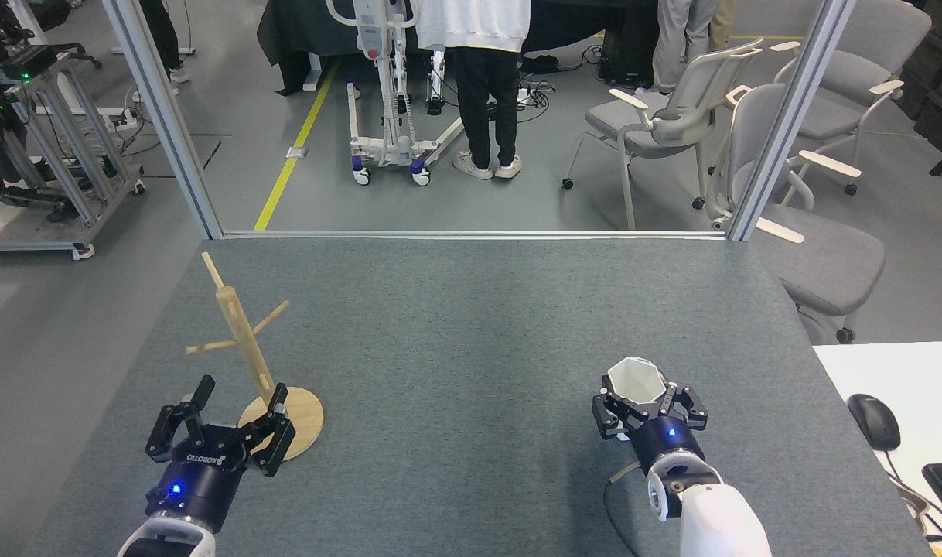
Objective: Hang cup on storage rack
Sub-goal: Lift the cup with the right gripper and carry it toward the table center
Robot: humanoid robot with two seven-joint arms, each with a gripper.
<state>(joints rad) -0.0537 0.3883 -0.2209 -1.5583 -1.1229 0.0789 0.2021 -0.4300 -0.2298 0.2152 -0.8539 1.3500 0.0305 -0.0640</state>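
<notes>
Right gripper (647, 404) has its fingers wrapped around the white faceted cup (634, 381), closed on the lower body, mouth facing up and away. Looks like a side grip so the rim end is free for a peg; rim tab not visible from here. Can't tell if the cup is off the table or just resting on it.

Left gripper (217, 424) sits wide open, holding nothing, just beside the mug tree (243, 340) base, probably parked clear of the pegs or ready to steady it. Rack is front-left, cup front-right, well apart.

Surface: grey felt-like tabletop (455, 348), flat. Beyond it: aluminium frame posts, grey floor with a yellow line, office chairs (672, 116), a person standing (482, 77). Mouse (873, 422) on a white desk at right.
</notes>
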